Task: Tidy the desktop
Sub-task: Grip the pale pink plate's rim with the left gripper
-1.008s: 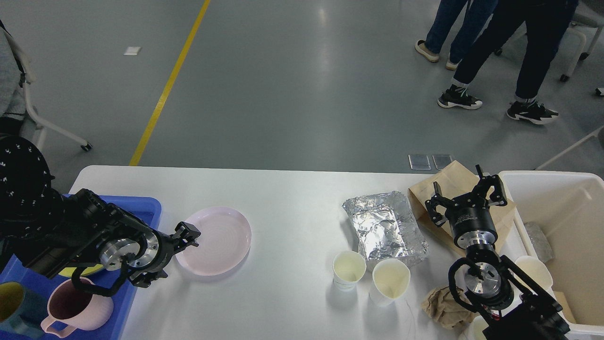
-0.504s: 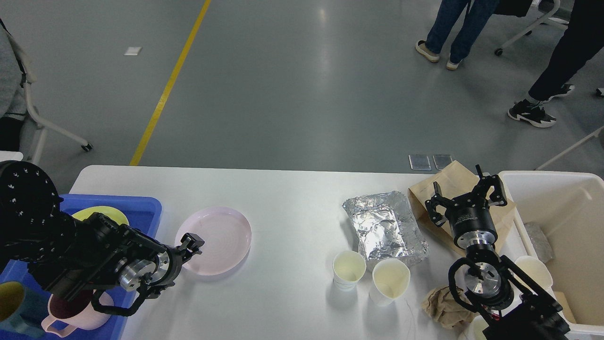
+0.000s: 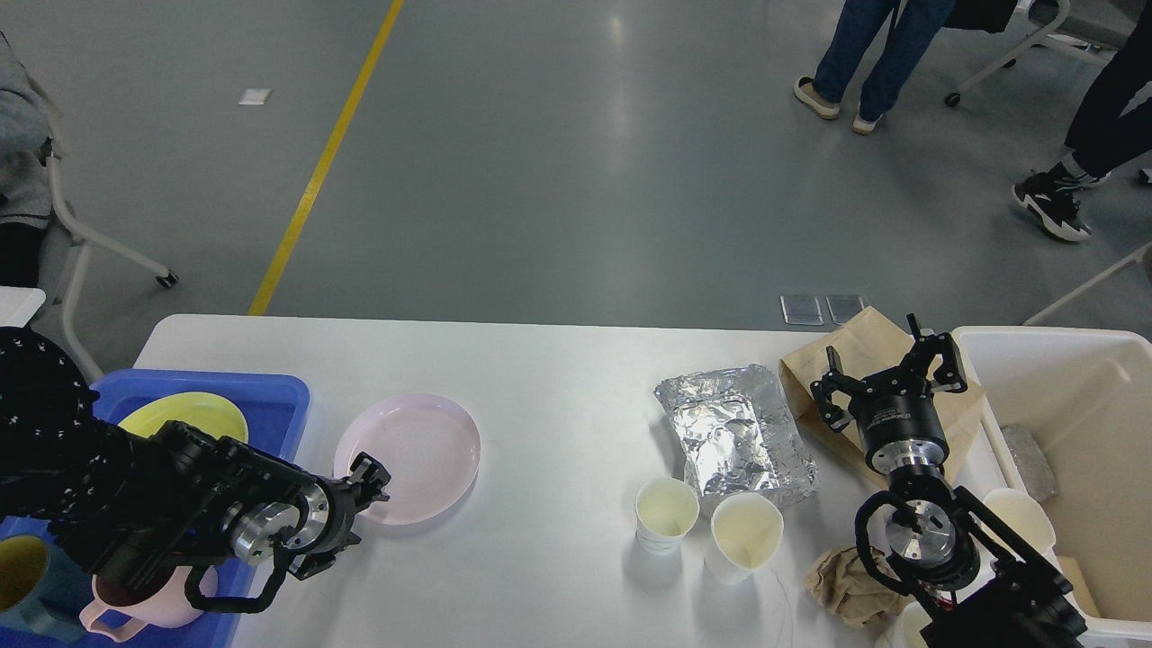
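Where the white desktop (image 3: 549,378) fills the near half of the view, stretching from the blue tray (image 3: 270,396) at left to the cream bin (image 3: 1062,360) at right, grey floor with a yellow line beyond.

Left gripper (image 3: 371,481) low at the near-left edge of a pink plate (image 3: 418,454); fingers small and dark, spacing impossible to tell, contact with the rim unclear. Pink plate flat on the desktop, just right of the blue tray. Inside the tray: a yellow plate (image 3: 184,416) at the far end, a pink mug (image 3: 148,605) and a teal cup (image 3: 27,585) at the near end, partly hidden by the arm.

Right gripper (image 3: 886,373) pointing away over a brown paper bag (image 3: 868,346), fingers spread wide, nothing between them. Crumpled foil tray (image 3: 733,432) just left of the bag. Two paper cups (image 3: 706,526) upright side by side, just near of the foil. Crumpled brown napkin (image 3: 841,585) at the near right, beside the right arm. Legs of people on the far floor.
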Robot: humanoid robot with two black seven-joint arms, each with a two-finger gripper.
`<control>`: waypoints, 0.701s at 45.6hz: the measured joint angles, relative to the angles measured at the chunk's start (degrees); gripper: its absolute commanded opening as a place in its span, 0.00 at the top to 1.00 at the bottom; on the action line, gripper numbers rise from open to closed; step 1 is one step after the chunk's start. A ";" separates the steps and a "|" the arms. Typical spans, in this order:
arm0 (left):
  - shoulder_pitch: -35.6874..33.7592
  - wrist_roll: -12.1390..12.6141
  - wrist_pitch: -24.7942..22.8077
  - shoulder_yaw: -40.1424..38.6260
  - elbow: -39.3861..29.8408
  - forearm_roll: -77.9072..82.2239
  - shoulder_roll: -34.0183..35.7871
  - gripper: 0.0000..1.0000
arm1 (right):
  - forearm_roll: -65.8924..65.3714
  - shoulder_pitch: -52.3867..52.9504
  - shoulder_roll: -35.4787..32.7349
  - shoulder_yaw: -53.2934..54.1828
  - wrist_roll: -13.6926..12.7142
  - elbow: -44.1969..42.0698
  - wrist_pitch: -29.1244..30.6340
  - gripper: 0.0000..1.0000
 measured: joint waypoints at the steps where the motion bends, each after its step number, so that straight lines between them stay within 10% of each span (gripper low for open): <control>1: 0.00 0.00 -0.53 -0.16 0.01 0.00 0.25 0.68 | 0.00 0.00 0.00 0.00 0.00 0.00 0.00 0.00; 32: 0.32 -0.10 -2.95 -0.18 -0.24 -0.59 2.00 0.80 | 0.00 0.00 0.00 0.00 -0.03 0.00 0.00 0.00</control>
